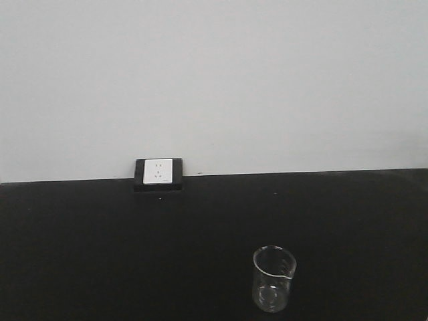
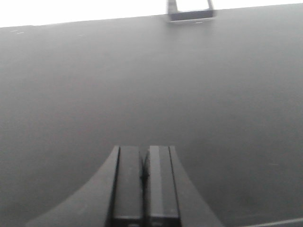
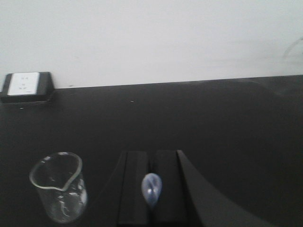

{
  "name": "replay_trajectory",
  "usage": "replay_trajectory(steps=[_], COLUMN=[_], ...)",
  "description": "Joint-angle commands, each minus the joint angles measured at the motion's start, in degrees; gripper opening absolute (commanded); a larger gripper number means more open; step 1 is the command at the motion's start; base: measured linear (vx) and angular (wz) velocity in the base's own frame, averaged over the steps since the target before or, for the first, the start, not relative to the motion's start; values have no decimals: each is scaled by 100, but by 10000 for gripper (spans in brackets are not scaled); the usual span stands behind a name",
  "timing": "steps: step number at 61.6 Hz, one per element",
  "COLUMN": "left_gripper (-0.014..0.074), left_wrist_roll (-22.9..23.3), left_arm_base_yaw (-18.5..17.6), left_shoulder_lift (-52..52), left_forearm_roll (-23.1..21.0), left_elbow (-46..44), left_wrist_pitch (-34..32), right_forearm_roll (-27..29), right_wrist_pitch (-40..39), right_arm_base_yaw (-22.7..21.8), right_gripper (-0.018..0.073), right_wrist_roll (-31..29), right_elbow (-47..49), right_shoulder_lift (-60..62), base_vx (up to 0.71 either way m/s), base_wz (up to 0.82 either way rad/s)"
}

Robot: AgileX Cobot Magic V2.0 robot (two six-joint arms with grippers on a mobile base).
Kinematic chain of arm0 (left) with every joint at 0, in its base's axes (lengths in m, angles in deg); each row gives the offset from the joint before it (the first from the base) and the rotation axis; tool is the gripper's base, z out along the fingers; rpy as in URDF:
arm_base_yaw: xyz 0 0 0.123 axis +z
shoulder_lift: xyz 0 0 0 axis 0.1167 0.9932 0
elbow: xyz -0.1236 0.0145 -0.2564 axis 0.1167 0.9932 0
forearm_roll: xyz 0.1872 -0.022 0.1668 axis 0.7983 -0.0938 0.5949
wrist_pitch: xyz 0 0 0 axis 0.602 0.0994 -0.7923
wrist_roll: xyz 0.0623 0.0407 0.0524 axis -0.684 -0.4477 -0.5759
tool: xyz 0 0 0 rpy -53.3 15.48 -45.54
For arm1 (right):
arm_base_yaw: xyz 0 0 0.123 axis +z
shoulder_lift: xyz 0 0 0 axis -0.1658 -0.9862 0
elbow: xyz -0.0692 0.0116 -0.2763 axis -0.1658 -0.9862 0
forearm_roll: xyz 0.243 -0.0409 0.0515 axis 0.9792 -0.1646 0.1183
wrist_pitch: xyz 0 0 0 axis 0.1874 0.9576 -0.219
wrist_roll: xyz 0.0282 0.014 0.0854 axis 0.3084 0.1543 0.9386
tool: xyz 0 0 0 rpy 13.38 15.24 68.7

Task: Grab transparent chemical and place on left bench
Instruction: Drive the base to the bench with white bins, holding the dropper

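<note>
the transparent chemical [image 3: 151, 190] stands on the table, not between the pressed-together fingers of the right end effector [image 3: 151, 153]. the left end effector [image 2: 143, 150] is cut off by the bottom edge, the socket box [image 2: 190, 15] by the top edge. the beaker [image 1: 273, 279] markings are too faint to read.

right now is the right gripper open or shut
Shut: the right gripper's jaws are pressed together, without the transparent chemical, which stands on the table.
</note>
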Motion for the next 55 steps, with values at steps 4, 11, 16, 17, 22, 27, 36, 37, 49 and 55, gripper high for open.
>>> replay_trajectory(steps=[4, 11, 16, 17, 22, 27, 36, 37, 49, 55], left_gripper=[-3, -3, -3, -3, -3, -3, -3, -3, -3, -3], left_wrist_roll=[45, 45, 45, 45, 45, 45, 45, 45, 45, 45], left_arm_base_yaw=[-10, -10, -10, -10, -10, -10, -10, -10, -10, -10], left_shoulder_lift=[-110, -110, -110, -110, -110, -110, -110, -110, -110, -110], left_forearm_roll=[-4, -4, -4, -4, -4, -4, -4, -4, -4, -4], left_elbow=[93, 93, 93, 93, 93, 93, 93, 93, 93, 93], left_wrist_pitch=[-449, -449, -449, -449, -449, -449, -449, -449, -449, -449], right_forearm_roll=[-55, -55, -55, -55, -55, -55, -55, -55, -55, -55], right_wrist_pitch=[-391, -391, -391, -391, -391, -391, -391, -391, -391, -391], right_arm_base_yaw=[-17, -17, -17, -17, -17, -17, -17, -17, -17, -17], right_gripper=[-3, -3, -3, -3, -3, -3, -3, -3, -3, -3], right_wrist_roll=[-20, -20, -20, -20, -20, -20, -20, -20, -20, -20], right_elbow=[163, 163, 163, 163, 163, 163, 163, 163, 163, 163], right_shoulder_lift=[32, 32, 32, 32, 32, 32, 32, 32, 32, 32], base_vx=[-10, -11, -13, -14, -15, -17, -19, -21, -24, -29], base_wz=[-38, -44, -48, -48, -47, -44, -35, -25, -14, 3])
